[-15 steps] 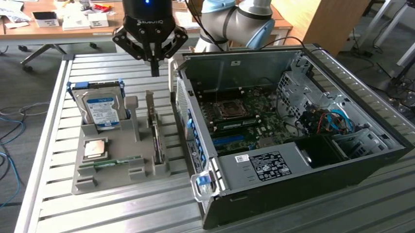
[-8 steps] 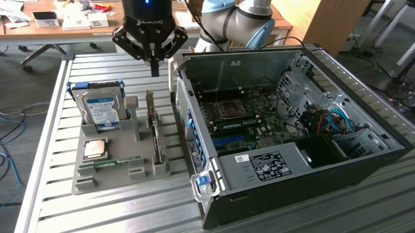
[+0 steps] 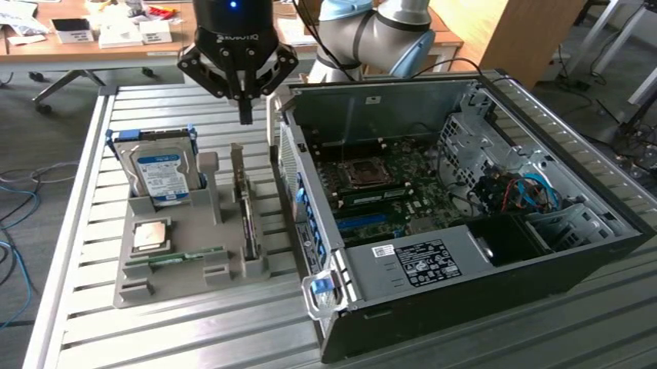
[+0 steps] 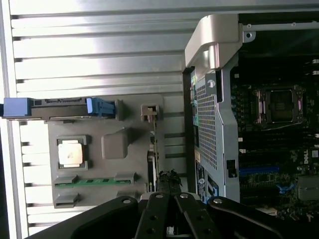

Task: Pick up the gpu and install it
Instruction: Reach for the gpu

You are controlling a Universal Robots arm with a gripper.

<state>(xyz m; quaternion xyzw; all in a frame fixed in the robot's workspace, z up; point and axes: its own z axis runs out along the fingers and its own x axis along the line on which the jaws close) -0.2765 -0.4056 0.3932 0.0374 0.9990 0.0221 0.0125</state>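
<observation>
Here, the gripper (image 3: 245, 117) is hanging empty, fingers pressed together, in the upper left-centre of the exterior view, while the gpu (image 3: 246, 215) is standing on edge in the grey tray (image 3: 169, 280) lower down, just beside the open computer case (image 3: 493, 292).

I am watching my Universal Robots arm (image 3: 395, 31) showing silver-grey tubing and pale blue joint caps (image 3: 344, 8). Its black gripper (image 3: 245, 114) is carrying white Robotiq lettering (image 3: 234, 35), a blue light (image 3: 232, 4) is glowing above, and silver pivot pins (image 4: 158, 196) are dotting its finger linkages.
</observation>
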